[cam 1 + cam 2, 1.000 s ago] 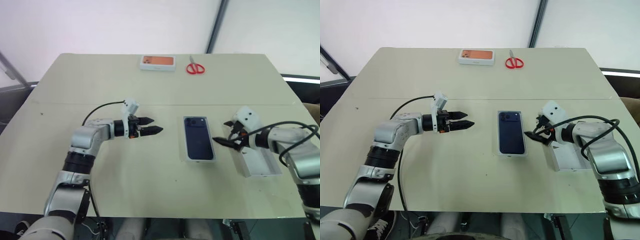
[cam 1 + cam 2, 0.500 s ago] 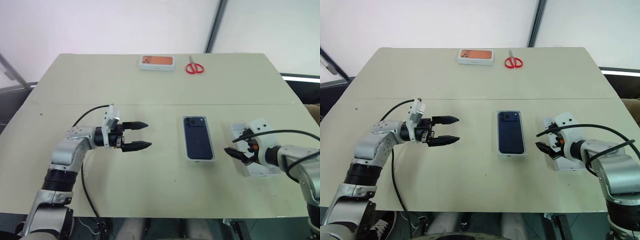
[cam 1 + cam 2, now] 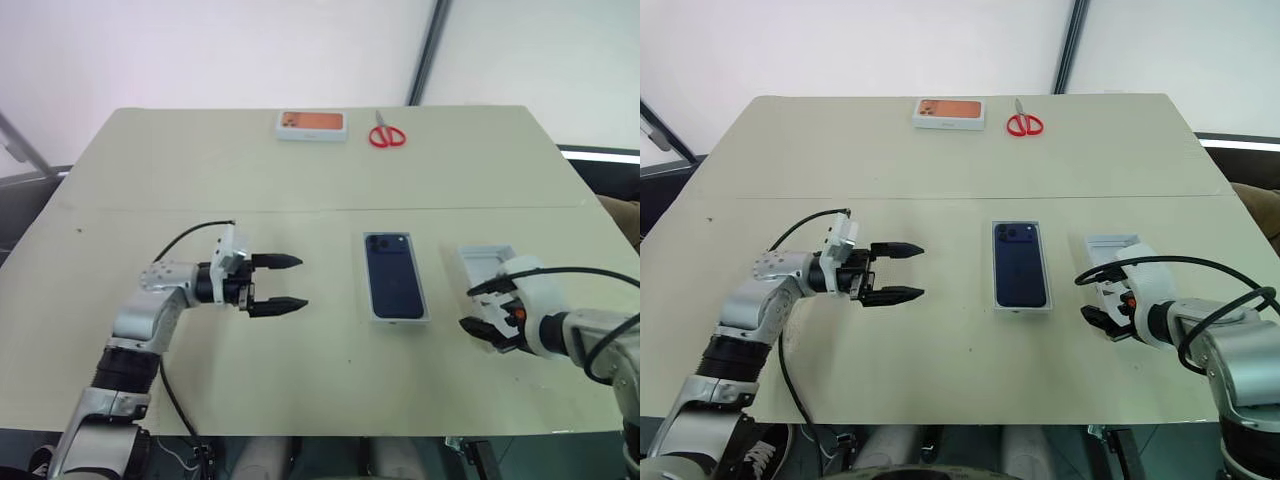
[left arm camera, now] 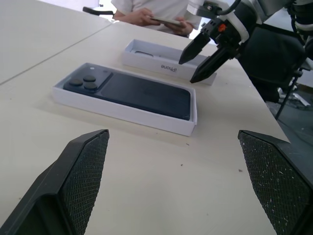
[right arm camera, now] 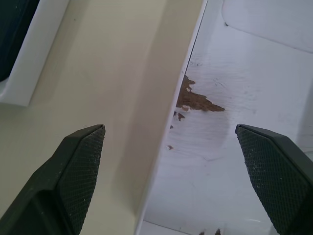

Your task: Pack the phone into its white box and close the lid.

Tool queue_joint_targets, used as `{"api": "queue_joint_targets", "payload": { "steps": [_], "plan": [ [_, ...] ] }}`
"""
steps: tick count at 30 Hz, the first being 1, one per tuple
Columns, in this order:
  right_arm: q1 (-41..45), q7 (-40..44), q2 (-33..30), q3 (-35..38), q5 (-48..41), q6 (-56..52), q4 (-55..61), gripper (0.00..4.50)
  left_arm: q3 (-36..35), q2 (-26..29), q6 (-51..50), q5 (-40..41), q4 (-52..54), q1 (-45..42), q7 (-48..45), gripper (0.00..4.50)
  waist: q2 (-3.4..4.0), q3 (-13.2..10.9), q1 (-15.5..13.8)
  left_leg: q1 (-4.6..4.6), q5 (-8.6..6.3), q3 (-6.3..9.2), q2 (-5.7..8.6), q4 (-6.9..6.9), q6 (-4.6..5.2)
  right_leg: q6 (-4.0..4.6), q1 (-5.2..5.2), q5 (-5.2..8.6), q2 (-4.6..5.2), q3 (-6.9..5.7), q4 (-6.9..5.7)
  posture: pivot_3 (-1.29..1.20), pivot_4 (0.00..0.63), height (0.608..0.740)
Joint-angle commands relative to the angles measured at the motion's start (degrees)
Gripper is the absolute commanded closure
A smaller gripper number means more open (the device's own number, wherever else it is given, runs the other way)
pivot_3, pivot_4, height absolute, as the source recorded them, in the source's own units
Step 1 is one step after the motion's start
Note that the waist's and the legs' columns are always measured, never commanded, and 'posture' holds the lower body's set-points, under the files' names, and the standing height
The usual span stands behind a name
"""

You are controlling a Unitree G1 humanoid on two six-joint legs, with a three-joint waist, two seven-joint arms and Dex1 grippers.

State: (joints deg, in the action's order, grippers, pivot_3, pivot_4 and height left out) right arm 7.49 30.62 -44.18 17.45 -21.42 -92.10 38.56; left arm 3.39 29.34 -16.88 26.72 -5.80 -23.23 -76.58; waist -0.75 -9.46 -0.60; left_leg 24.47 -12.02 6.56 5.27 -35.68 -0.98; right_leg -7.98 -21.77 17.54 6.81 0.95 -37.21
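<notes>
Left eye view, left to right: the left gripper (image 3: pixel 291 282) hovers empty above the table (image 3: pixel 300 170), its 2 fingers spread wide. The phone (image 3: pixel 391 286) already lies back-up in the white box (image 3: pixel 395 318) at centre. Right of it, the lid (image 3: pixel 483 262) rests open side up under the right gripper (image 3: pixel 482 331), also spread and empty. To close well, pinch one long wall, turn the lid over, square its edges over the box, then press evenly
</notes>
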Motion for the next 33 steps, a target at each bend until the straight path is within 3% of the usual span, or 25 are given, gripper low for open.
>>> {"api": "queue_joint_targets", "payload": {
  "steps": [1, 4, 11, 19, 23, 27, 33],
  "plan": [
    [1.8, -1.0, -0.2, 0.3, -1.3, -0.4, 1.2, 0.02, -0.4, 0.0, 0.9, 0.4, 2.0, -0.4, 0.8, 0.04, 0.0, 0.0, 0.0, 0.0, 0.0, 0.0, 0.0, 0.0, 0.0, 0.0, 0.0, 0.0, 0.0, 0.0, 0.0, 0.0, 0.15, 0.74],
    [1.1, -1.9, 1.0, 0.5, -2.2, -0.4, 1.1, 0.82, -0.7, -0.6, -0.6, 1.0, 2.2, -0.8, 2.4, 0.0, 0.0, 0.0, 0.0, 0.0, 0.0, 0.0, 0.0, 0.0, 0.0, 0.0, 0.0, 0.0, 0.0, 0.0, 0.0, 0.0, 0.15, 0.74],
    [1.7, -7.1, 3.4, -1.5, -1.2, -0.4, -0.7, 4.47, -1.2, -0.7, -3.0, 2.1, 4.6, -0.8, 4.7, 0.0, -0.01, 0.0, 0.0, -0.01, 0.0, 0.0, 0.0, -0.01, 0.0, 0.0, 0.01, 0.0, -0.01, -0.01, -0.01, 0.0, 0.15, 0.74],
    [3.2, -11.5, 6.0, -1.7, -0.9, -0.4, -2.2, 4.47, -2.2, 0.0, -4.7, 3.4, 5.8, -0.5, 6.2, 0.0, -0.03, 0.0, 0.1, -0.03, 0.0, 0.0, -0.01, -0.02, 0.0, 0.0, 0.04, 0.0, -0.03, -0.01, -0.01, 0.0, 0.15, 0.74],
    [11.7, -13.6, 10.4, 2.2, -0.6, -0.4, -4.4, 4.47, -2.7, -0.3, -5.2, 3.8, 5.4, -0.8, 7.1, 0.0, 0.04, 0.0, 0.5, -0.04, 0.0, -0.02, -0.01, -0.02, 0.0, 0.01, 0.02, -0.01, -0.03, 0.01, -0.02, 0.0, 0.15, 0.74],
    [26.9, -12.8, 23.6, 10.8, -5.7, -0.4, -6.1, 4.47, -3.5, -1.2, -5.0, 3.6, 3.0, -2.2, 8.9, 0.0, 0.1, -0.1, 1.4, 0.01, 0.04, -0.08, -0.01, 0.12, -0.05, 0.01, -0.18, -0.01, -0.05, 0.1, -0.12, 0.0, 0.15, 0.74],
    [34.3, -14.0, 41.5, 21.7, -17.3, -0.4, -12.2, 4.47, -4.2, -4.6, -4.3, 3.3, 2.0, -3.6, 13.2, 0.0, 0.02, 0.0, 1.3, 0.02, 0.17, -0.02, 0.0, 0.45, -0.24, 0.01, -0.34, -0.01, -0.07, 0.12, -0.14, 0.0, 0.15, 0.74]
  ]
}}
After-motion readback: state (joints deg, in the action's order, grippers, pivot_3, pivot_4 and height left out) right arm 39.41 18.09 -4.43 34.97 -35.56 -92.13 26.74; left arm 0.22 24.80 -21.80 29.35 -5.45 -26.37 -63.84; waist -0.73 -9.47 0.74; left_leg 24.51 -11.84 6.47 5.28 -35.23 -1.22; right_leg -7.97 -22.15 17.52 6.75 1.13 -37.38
